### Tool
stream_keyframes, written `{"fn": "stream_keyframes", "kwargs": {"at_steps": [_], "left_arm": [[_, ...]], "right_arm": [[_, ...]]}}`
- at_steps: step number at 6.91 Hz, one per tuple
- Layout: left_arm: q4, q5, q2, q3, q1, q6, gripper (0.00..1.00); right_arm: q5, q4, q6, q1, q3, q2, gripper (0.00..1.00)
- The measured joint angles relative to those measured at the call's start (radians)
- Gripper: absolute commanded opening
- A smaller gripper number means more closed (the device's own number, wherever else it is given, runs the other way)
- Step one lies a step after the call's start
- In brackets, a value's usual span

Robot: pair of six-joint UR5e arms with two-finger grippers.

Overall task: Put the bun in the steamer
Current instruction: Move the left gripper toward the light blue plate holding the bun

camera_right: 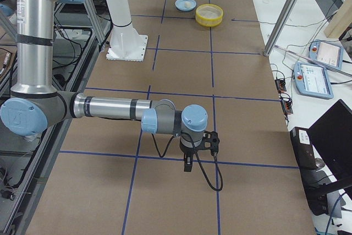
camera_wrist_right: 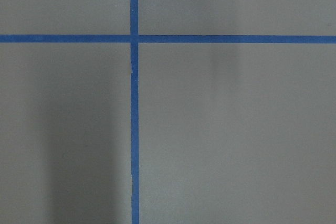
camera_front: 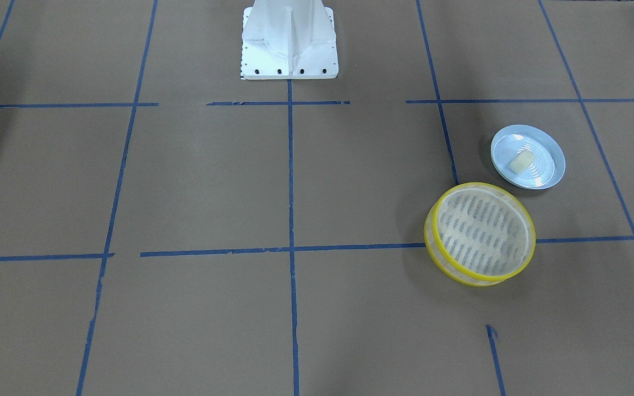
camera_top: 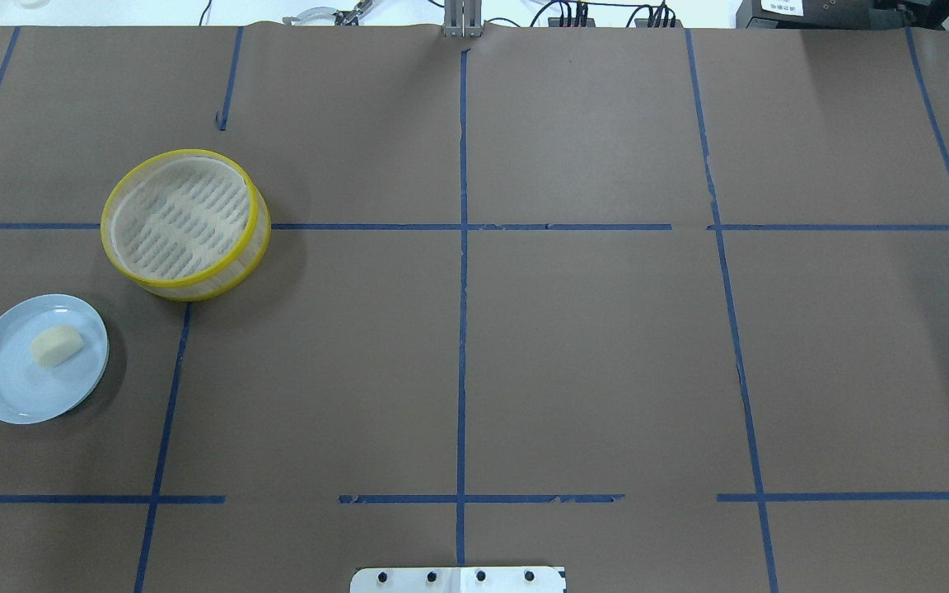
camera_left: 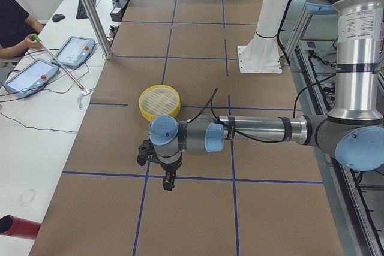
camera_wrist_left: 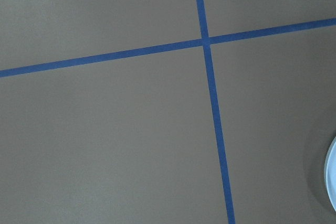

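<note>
The cream-white bun (camera_front: 522, 163) lies on a pale blue plate (camera_front: 548, 176); it also shows in the overhead view (camera_top: 56, 345). The yellow-rimmed steamer (camera_front: 480, 234) stands empty just beside the plate, also seen from overhead (camera_top: 184, 222). My left gripper (camera_left: 168, 181) shows only in the exterior left view, hanging above the table on the near side of the steamer (camera_left: 159, 101); I cannot tell if it is open or shut. My right gripper (camera_right: 188, 164) shows only in the exterior right view, far from the steamer (camera_right: 209, 15); I cannot tell its state.
The robot's white pedestal (camera_front: 289, 44) stands at the table's middle edge. Blue tape lines grid the brown table. The plate's rim (camera_wrist_left: 332, 177) shows at the right edge of the left wrist view. Operator tablets (camera_left: 33, 73) lie on a side table.
</note>
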Motion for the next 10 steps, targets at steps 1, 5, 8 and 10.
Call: {"fn": "stream_keyframes", "kwargs": {"at_steps": [1,5,8,10], "left_arm": [[-0.001,0.000,0.000,0.001,0.000,0.000,1.00],[-0.012,0.000,-0.029,-0.010,0.002,0.004,1.00],[-0.087,0.033,-0.055,-0.059,0.019,-0.073,1.00],[-0.099,0.042,-0.044,-0.177,0.115,-0.318,1.00]], "right_arm": [[0.000,0.000,0.000,0.000,0.000,0.000,1.00],[0.000,0.000,0.000,0.000,0.000,0.000,1.00],[0.000,0.000,0.000,0.000,0.000,0.000,1.00],[0.000,0.000,0.000,0.000,0.000,0.000,1.00]]}}
